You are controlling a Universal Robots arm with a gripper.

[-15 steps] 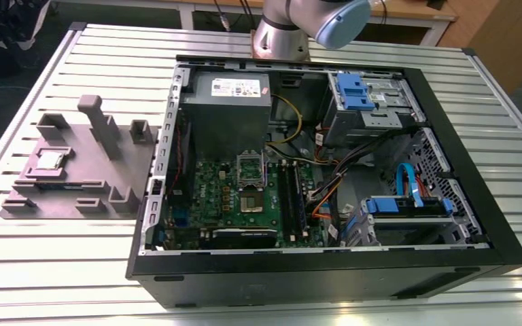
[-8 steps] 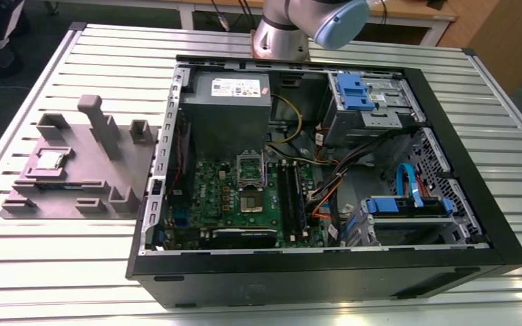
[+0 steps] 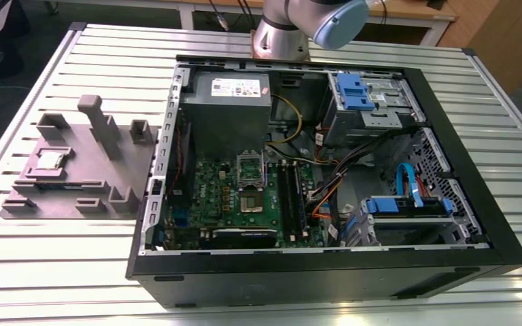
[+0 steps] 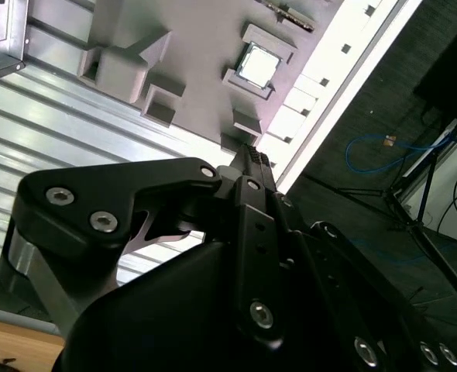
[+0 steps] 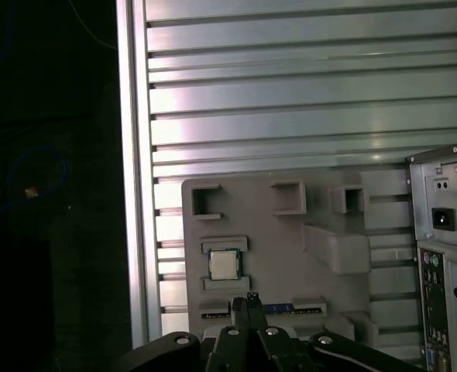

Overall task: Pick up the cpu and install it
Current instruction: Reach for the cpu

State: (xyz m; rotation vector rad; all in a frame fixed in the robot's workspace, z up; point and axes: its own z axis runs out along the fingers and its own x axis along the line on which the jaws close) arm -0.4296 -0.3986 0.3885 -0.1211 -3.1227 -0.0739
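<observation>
First wrist view: the cpu (image 5: pixel 223 265) is lying flat in a square pocket of the grey holder block (image 5: pixel 290 232). The block is resting on the slatted metal table (image 5: pixel 290 77), beside the computer case (image 5: pixel 445 256). The gripper (image 5: pixel 249 298) is hanging clear of the cpu, not touching it, with its jaws pressing together on nothing. In the exterior view the cpu (image 3: pixel 51 160) is sitting on the block (image 3: pixel 89 183), to the exterior view's left of the open case (image 3: pixel 334 272). The arm (image 3: pixel 306 27) is standing beyond the case's far side.
</observation>
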